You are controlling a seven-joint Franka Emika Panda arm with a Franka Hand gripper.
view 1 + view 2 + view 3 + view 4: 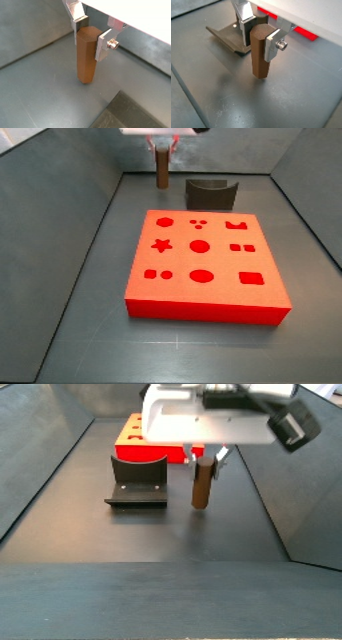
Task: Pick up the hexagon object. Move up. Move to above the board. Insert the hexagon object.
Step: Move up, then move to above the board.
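Observation:
The hexagon object [85,57] is a slim brown peg held upright above the grey floor. It shows in both wrist views [259,55] and both side views [160,170] [202,487]. My gripper [90,35] [258,36] is at the peg's top, with its silver fingers pressed on two opposite sides. It hangs at the far end of the bin [163,142] [205,456]. The board [201,293] is a red-orange slab with darker cut-outs, lying apart from the peg; an edge of it shows in a wrist view [304,33] and a side view [147,452].
The dark fixture [210,194] [138,484] [228,37] stands on the floor between the board and the bin's end wall, beside the peg. Grey sloping walls [80,198] enclose the floor on all sides.

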